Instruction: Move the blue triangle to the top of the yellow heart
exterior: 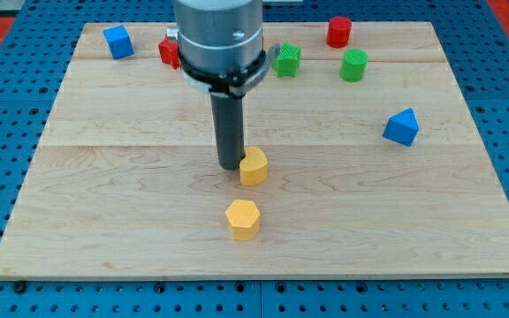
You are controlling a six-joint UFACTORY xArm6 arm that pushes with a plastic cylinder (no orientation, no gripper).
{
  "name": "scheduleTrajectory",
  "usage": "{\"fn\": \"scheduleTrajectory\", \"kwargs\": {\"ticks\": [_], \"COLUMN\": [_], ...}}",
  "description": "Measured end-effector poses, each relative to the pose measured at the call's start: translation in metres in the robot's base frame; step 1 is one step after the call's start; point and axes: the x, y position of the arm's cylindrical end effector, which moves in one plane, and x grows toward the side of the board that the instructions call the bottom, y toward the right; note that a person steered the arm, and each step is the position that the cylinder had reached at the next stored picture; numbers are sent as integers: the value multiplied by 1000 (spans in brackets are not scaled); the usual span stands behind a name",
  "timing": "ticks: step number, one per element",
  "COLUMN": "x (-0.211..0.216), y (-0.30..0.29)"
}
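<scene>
At frame centre my tip (231, 166) touching yellow heart (254, 166), clawless rod, blue triangle (401, 127) far right, yellow hexagon (243, 219) below.

Two yellow blocks: a yellow heart (254, 166) just right of my tip (230, 166), a yellow hexagon (243, 219) below it. Two blue blocks: a blue triangle (401, 127) far right, a blue cube (118, 41) upper left. Two green blocks (286, 60) (354, 65) and two red blocks (170, 52) (338, 32) above.
</scene>
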Motion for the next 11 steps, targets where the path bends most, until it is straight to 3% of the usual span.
{"fn": "scheduleTrajectory", "kwargs": {"ticks": [1, 2, 4, 6, 7, 8, 9, 10, 11], "x": [-34, -33, 0, -56, -57, -62, -74, -110, -114], "y": [30, 142, 269, 263, 227, 154, 130, 143, 127]}}
